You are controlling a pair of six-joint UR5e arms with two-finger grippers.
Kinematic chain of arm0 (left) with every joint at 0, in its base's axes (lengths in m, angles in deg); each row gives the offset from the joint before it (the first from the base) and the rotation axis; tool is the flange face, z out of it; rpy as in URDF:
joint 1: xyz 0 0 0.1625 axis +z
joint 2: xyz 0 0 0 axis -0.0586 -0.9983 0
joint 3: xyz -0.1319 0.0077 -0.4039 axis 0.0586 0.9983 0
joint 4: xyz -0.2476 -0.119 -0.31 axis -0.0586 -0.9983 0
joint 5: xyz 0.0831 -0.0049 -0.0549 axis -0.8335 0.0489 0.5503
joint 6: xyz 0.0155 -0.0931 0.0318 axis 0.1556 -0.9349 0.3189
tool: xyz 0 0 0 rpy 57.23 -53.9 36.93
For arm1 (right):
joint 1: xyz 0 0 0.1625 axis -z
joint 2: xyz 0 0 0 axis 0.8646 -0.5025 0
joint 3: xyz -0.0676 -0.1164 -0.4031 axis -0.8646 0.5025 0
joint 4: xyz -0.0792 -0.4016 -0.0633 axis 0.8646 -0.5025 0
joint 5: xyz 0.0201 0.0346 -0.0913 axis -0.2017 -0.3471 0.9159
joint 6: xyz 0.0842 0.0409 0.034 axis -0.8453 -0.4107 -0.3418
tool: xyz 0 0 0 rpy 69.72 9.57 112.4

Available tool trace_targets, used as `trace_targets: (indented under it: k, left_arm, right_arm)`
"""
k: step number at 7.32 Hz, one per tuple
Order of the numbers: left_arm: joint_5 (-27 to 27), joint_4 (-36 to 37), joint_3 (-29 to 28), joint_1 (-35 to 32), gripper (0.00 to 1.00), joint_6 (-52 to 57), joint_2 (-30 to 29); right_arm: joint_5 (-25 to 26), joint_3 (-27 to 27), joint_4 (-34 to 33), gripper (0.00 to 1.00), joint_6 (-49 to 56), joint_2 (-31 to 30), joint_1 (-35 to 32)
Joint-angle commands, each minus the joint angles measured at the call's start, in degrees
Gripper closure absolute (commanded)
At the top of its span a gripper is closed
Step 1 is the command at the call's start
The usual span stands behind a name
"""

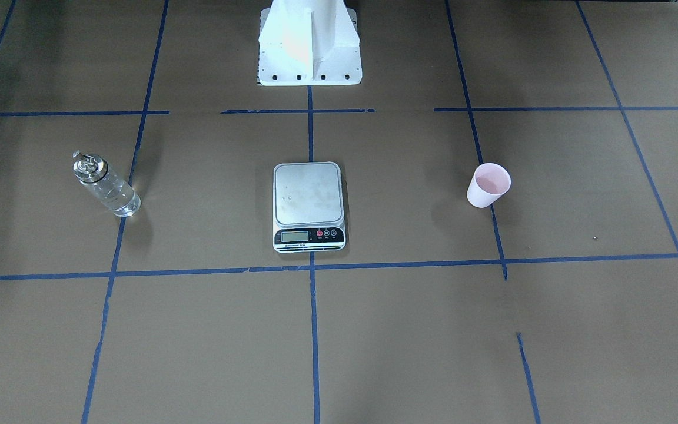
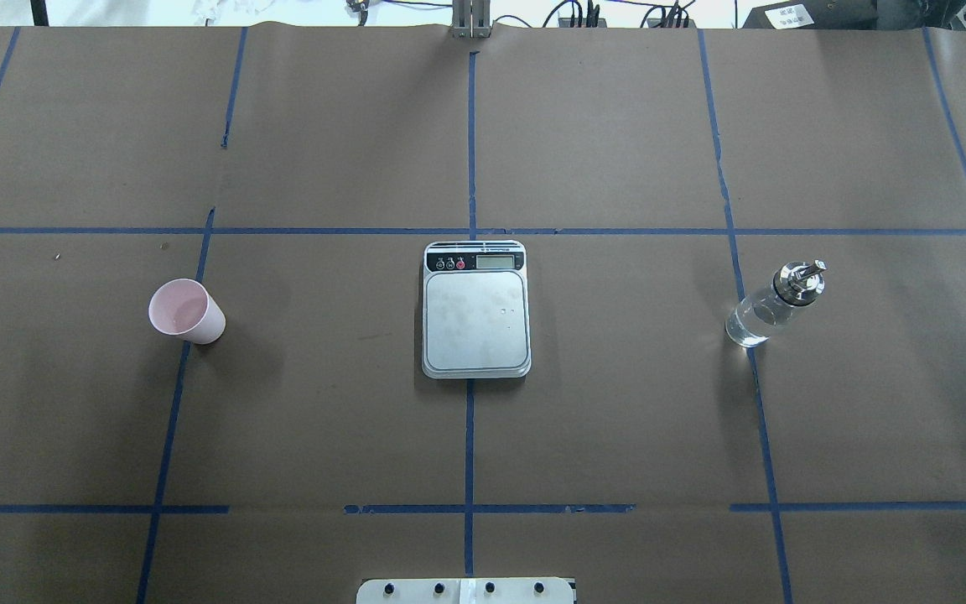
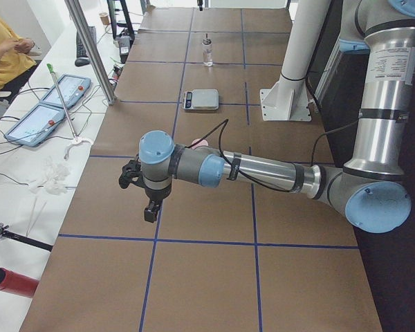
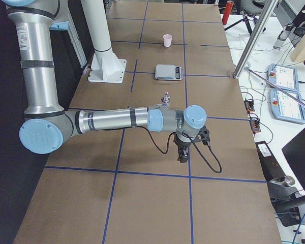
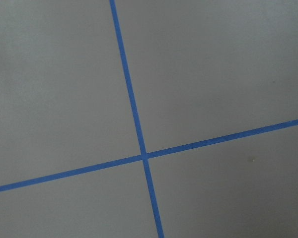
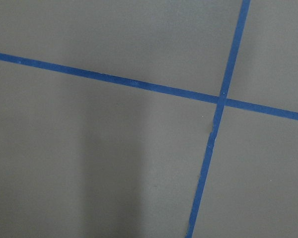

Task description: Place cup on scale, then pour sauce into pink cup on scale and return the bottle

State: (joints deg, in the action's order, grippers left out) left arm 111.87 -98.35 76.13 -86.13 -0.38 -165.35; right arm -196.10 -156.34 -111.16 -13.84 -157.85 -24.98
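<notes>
Cup [image 2: 187, 311], pale pink and upright, stands on the brown desk [image 2: 617, 419] toward the robot's left, well apart from the scale [image 2: 475, 319]. The scale lies flat at the centre, its display strip on the side away from the robot. Well apart on the robot's right stands the bottle [image 2: 772, 306], upright with its silver spout cap on and clear sauce [image 2: 750, 325] inside. Blue tape lines [image 2: 470, 436] cross the desk. The left end effector [image 3: 151, 210] and right end effector [image 4: 183, 156] hang pointing down over opposite ends of the desk, far from all three things. Whether either is open or closed cannot be told.
</notes>
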Motion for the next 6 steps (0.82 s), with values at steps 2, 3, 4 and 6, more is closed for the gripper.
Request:
trace_targets:
  k: [2, 3, 4, 6]
  left_arm:
    - [0.15, 0.1, 0.2, 0.02, 0.0, -0.17, -0.13]
    - [-0.03, 0.19, 0.29, 0.19, 0.0, -0.69, -0.39]
    - [0.15, -0.25, 0.47, 0.89, 0.0, -0.18, -0.31]
    - [4.59, -7.15, 1.17, 6.04, 0.0, -1.22, -0.31]
  right_arm:
    - [-0.35, -1.09, 0.97, 0.0, 0.02, -1.23, -0.08]
    - [0.0, -1.62, 0.97, 0.0, 0.28, -1.58, -0.08]
    - [0.0, 0.29, 1.06, 0.0, 0.29, -1.32, -0.08]
    - [-0.7, -1.1, 1.15, 0.0, -1.81, -0.62, 0.09]
